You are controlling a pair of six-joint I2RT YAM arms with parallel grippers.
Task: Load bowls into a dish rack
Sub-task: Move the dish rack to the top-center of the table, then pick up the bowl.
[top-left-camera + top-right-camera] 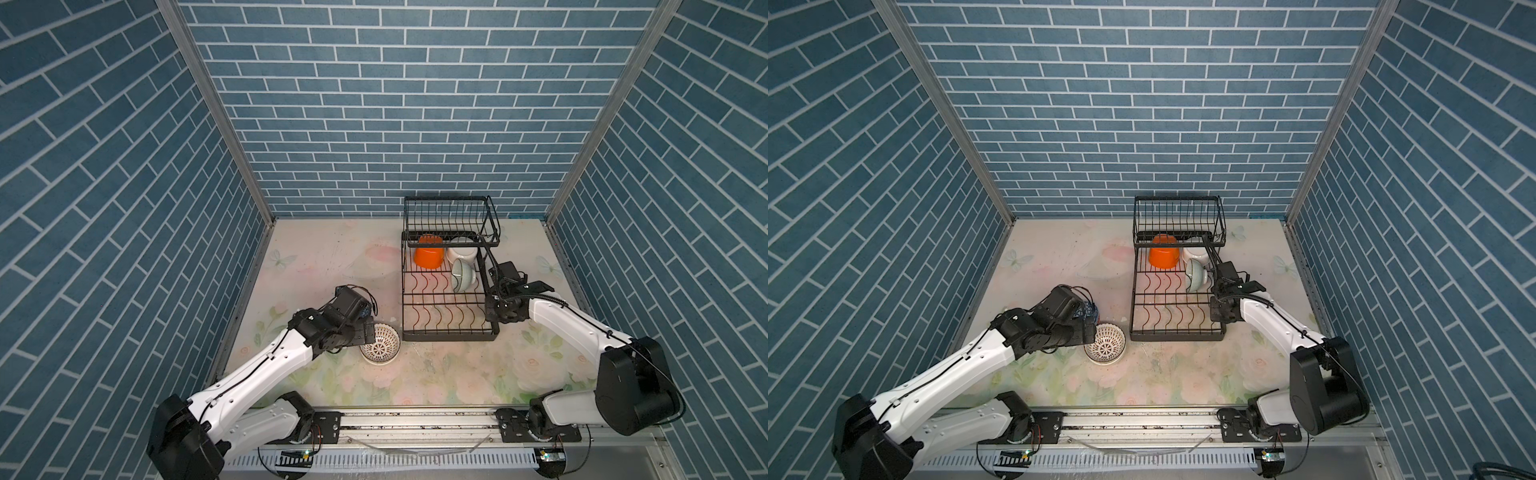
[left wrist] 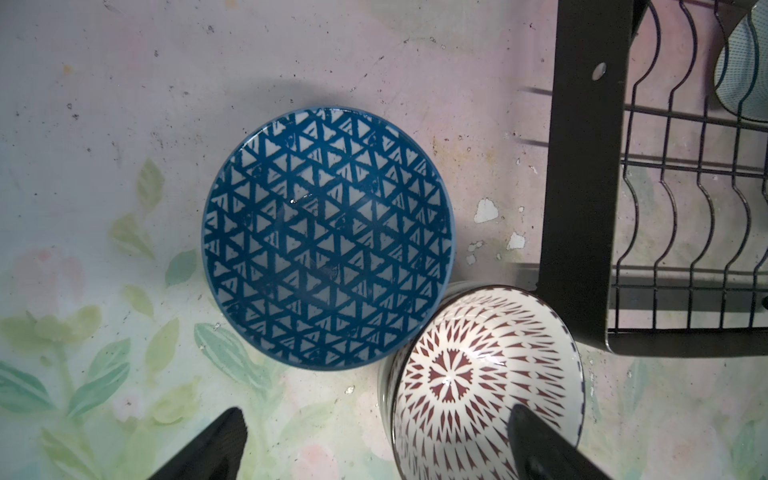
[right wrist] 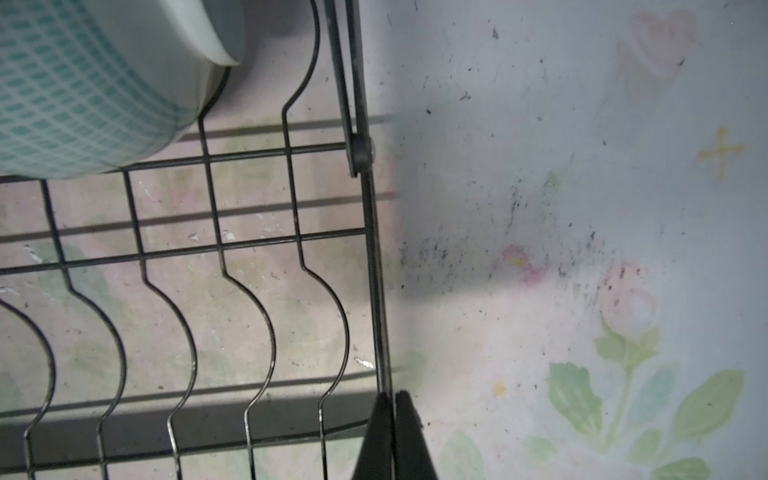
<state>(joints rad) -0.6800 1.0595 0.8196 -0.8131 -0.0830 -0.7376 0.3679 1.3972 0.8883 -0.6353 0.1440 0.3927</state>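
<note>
The black wire dish rack point(image 1: 451, 335) point(image 1: 1177, 336) stands at the back right. Its lower tray holds an orange bowl point(image 1: 428, 257), a white bowl point(image 1: 461, 252) and a pale mint bowl point(image 1: 462, 275) on edge. A reddish-brown patterned bowl point(image 1: 380, 345) point(image 2: 469, 386) sits upright on the table by the rack's front left corner, touching a blue-and-white bowl point(image 2: 328, 237) point(image 1: 1090, 311). My left gripper point(image 2: 380, 446) is open and straddles the patterned bowl's rim, one finger over its inside. My right gripper point(image 3: 392, 401) is shut on the rack's right side wire point(image 3: 376, 291).
The floral table point(image 1: 316, 257) has bare room to the left and behind the two loose bowls. The rack's raised basket tier point(image 1: 446, 216) stands at the back. Blue brick walls enclose three sides; the arm rail point(image 1: 415, 419) runs along the front.
</note>
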